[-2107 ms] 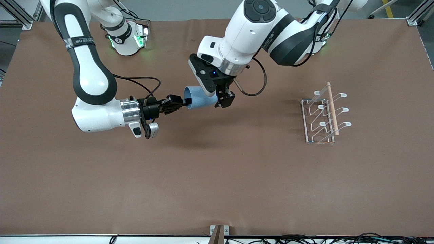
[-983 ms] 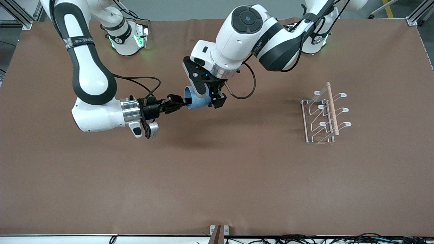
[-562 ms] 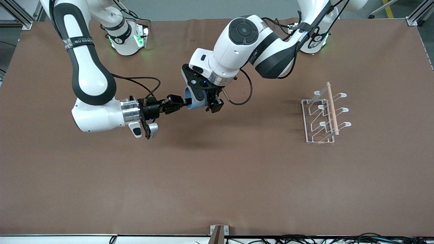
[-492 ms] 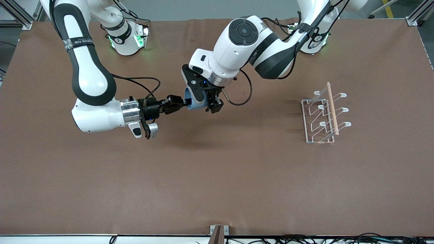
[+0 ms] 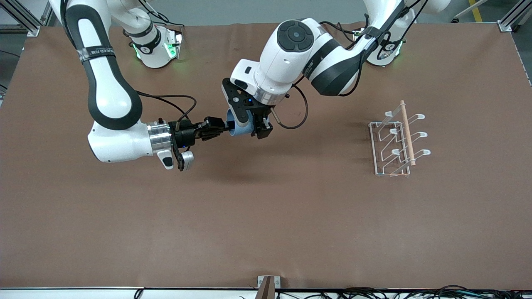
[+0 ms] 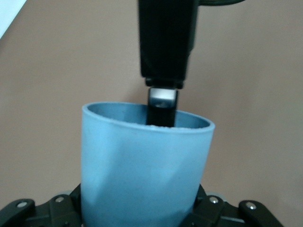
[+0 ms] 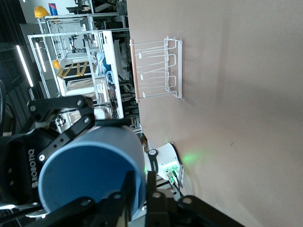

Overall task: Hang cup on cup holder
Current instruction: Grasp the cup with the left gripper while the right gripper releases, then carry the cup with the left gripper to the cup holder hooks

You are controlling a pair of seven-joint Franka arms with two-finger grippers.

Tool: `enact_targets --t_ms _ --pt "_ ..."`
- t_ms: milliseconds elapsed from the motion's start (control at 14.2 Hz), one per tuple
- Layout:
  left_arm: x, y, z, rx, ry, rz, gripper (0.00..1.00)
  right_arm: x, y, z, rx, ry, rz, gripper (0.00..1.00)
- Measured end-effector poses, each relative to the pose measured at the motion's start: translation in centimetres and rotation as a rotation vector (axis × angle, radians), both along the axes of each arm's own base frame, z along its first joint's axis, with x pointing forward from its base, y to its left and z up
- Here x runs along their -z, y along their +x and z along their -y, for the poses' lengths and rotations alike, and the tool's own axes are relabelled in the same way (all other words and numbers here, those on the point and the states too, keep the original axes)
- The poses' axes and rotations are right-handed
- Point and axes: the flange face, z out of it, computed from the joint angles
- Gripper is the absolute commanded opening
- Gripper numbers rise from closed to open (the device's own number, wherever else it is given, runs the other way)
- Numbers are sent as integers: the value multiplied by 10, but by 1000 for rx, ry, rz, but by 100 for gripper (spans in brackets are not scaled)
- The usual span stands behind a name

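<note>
The light-blue cup (image 5: 240, 128) hangs on its side in the air over the middle of the table. My right gripper (image 5: 222, 125) is shut on its rim, with one finger (image 6: 162, 101) inside the mouth and one outside. My left gripper (image 5: 255, 126) is around the cup's closed end; the cup's body (image 6: 142, 165) is in the middle of the left wrist view and the jaws show at the bottom. In the right wrist view the cup's mouth (image 7: 90, 170) sits at my right gripper (image 7: 142, 189). The white wire cup holder (image 5: 397, 141) with its wooden rod stands toward the left arm's end of the table, and it also shows in the right wrist view (image 7: 156, 68).
The brown table mat (image 5: 266, 216) lies bare under both arms and toward the front camera. The arm bases (image 5: 156, 45) stand along the table's edge farthest from that camera.
My left arm has come down and across toward the right arm's end, bringing its gripper over the cup's closed end. The right arm and the cup have stayed still.
</note>
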Motion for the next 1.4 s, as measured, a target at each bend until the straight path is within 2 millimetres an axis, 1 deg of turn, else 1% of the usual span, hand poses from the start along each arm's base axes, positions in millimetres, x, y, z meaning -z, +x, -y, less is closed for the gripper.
enact_targets --t_ms 211,351,562,632,702,843,913,983,1124,1194,1335,1405 --pt "8 9 -16 -3 78 -10 33 -2 1 0 0 3 3 100" --pt "13 21 -35 -17 140 -25 33 0 5 8 12 -19 13 100" --pt "19 42 -79 -44 278 -57 34 13 17 45 21 -184 80 100" --pt "20 48 -95 -43 340 -64 34 15 22 61 31 -222 92 100" --pt "20 53 -110 -42 400 -67 34 19 27 82 35 -276 107 100" --pt "20 61 -142 -43 527 -76 34 25 37 130 32 -436 159 100" --pt "20 66 -158 -42 584 -83 35 23 41 153 31 -508 184 100" --pt "21 72 -175 -35 633 -86 34 17 44 177 33 -576 209 100" --pt "21 90 -217 -3 734 -94 35 -7 46 230 38 -726 271 100" --pt "21 99 -240 22 781 -103 35 -21 44 250 35 -784 297 100" --pt "22 116 -283 73 861 -118 35 -52 36 279 23 -908 337 100" --pt "26 122 -300 94 898 -123 34 -65 31 289 20 -981 343 100"
